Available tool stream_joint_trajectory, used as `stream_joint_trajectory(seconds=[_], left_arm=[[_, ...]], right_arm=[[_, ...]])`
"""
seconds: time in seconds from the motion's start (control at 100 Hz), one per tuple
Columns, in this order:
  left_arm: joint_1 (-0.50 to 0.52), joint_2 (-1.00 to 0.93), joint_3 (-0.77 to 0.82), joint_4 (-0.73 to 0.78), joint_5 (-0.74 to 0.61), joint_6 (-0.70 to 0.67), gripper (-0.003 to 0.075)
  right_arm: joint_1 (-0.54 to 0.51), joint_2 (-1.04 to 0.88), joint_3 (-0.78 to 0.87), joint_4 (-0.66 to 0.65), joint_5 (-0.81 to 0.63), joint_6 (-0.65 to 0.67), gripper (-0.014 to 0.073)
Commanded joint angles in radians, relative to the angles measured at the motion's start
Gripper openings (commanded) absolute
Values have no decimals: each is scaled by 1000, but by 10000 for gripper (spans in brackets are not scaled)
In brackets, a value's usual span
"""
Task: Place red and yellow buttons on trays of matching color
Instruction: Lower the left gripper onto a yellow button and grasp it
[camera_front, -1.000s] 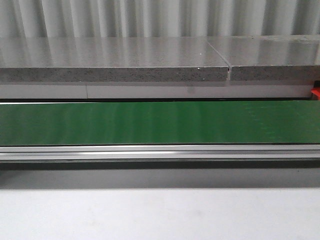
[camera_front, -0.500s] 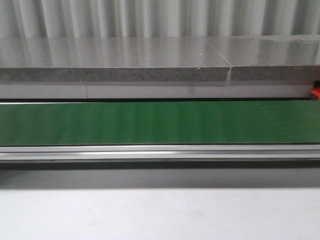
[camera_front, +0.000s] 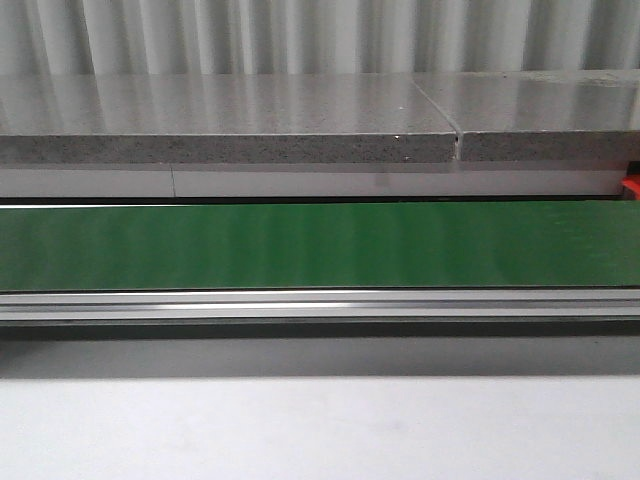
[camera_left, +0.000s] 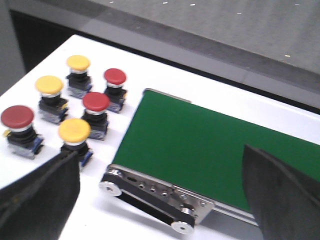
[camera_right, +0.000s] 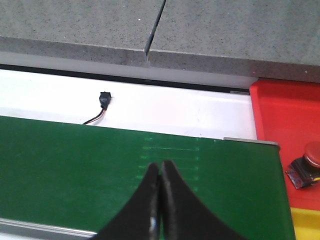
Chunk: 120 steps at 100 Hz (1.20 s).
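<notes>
Beside the green conveyor belt (camera_left: 200, 145), six red and yellow push buttons (camera_left: 74, 131) stand loose; we judge them light, rigid, best pinched below the smooth cap. Left gripper (camera_left: 165, 195) spread wide; right gripper (camera_right: 160, 200) pressed closed, empty, near the red tray (camera_right: 285, 120) holding one button (camera_right: 307, 164).

Light is even and fairly bright in all three views, with no hard shadows. In the front view the grey stone slab (camera_front: 230, 105) carries pale vertical reflections, and the green belt (camera_front: 320, 245) shows faint soft streaks; a dim shadow band lies below the metal rail (camera_front: 320, 305). The left wrist view is slightly soft, its dark pincer (camera_left: 160, 200) fingers blurred at the lower corners. The right wrist view is sharper, though its pincer (camera_right: 160, 200) tips blur.
</notes>
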Motion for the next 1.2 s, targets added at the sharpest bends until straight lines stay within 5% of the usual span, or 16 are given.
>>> stream_joint_trajectory(seconds=[0.0,0.38,0.64,1.19], left_arm=[[49,87,-60,65,-66,-102,636],[320,567,-229,-11,-72,-109,636],[322,825,-317,-54,-69,-90,636],[322,1042,-397,-70,-90,-44,636]], right_arm=[[2,-6,-26,-5,-65,-10,-69],[2,-6,-26,-5,-65,-10,-69],[2,-6,-26,-5,-65,-10,-69],[2,-6,-26,-5,-65,-10,-69]])
